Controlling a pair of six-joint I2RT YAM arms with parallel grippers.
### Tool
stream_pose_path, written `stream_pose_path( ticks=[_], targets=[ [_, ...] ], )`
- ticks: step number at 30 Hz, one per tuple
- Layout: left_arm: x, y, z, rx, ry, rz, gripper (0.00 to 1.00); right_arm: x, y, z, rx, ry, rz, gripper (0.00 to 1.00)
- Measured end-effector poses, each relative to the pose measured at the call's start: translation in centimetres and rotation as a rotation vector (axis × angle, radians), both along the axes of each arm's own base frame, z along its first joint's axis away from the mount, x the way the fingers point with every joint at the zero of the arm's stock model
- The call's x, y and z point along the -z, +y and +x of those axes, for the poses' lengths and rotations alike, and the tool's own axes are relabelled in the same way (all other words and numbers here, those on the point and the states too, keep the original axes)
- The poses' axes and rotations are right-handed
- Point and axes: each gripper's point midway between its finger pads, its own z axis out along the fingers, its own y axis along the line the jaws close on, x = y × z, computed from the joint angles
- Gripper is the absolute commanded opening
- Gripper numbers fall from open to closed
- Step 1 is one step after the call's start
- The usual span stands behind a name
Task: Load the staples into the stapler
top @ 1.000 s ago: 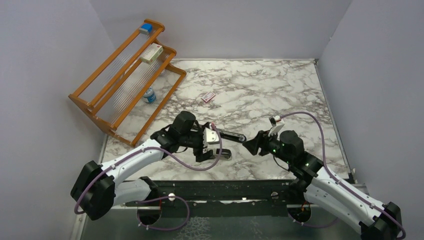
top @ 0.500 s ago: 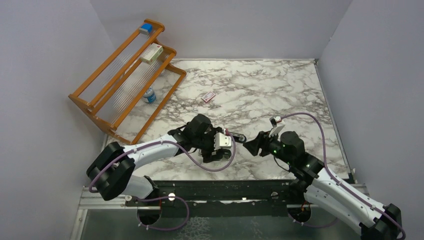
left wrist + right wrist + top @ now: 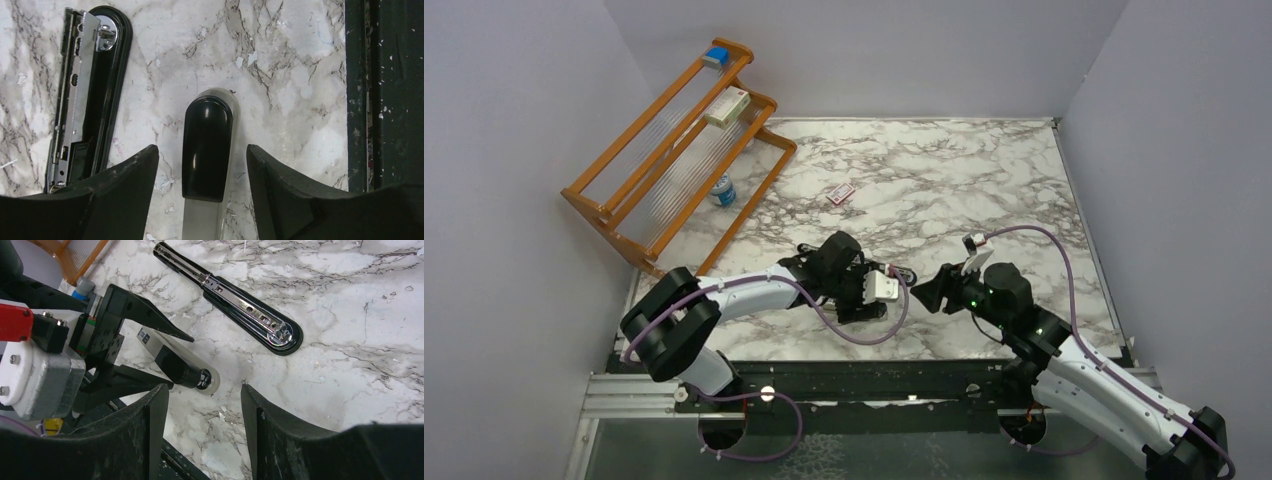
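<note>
Counter (image 3: 984,180): white marble with grey veins, matt, with small flecks near the front edge.
Stapler (image 3: 235,302): slim and black, opened flat on the counter. It has a glossy base with a rounded end and a shiny slotted silver rail along it. It lies just beside my left tool, on the far side.
Grey bar (image 3: 172,362): pale grey strip with a rounded end and a smooth black cap, lying parallel to the stapler and apart from it.
Left tool (image 3: 201,150): jaws apart, straddling the black cap with a gap on each side and gripping nothing.
Right tool (image 3: 202,387): jaws apart, nothing between them, facing the left tool from close by.
Staples: I can see only a small red-and-white packet (image 3: 841,194), flat on the counter well beyond the stapler. It is too small for me to make out any strips.
Hidden: from above, my left arm covers most of the stapler and the bar. In the left wrist view, a finger (image 3: 125,190) cuts off the stapler's near end.
</note>
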Motion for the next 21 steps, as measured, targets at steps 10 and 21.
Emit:
stream_pose_path(
  ticks=[10, 21],
  targets=[
    [0.72, -0.01, -0.13, 0.001, -0.004, 0.024, 0.47, 0.36, 0.00, 0.00, 0.000, 0.009, -0.008, 0.59],
    [0.46, -0.06, 0.14, -0.015, -0.018, 0.022, 0.00, 0.26, 0.03, -0.02, 0.010, 0.021, 0.007, 0.59]
  ],
)
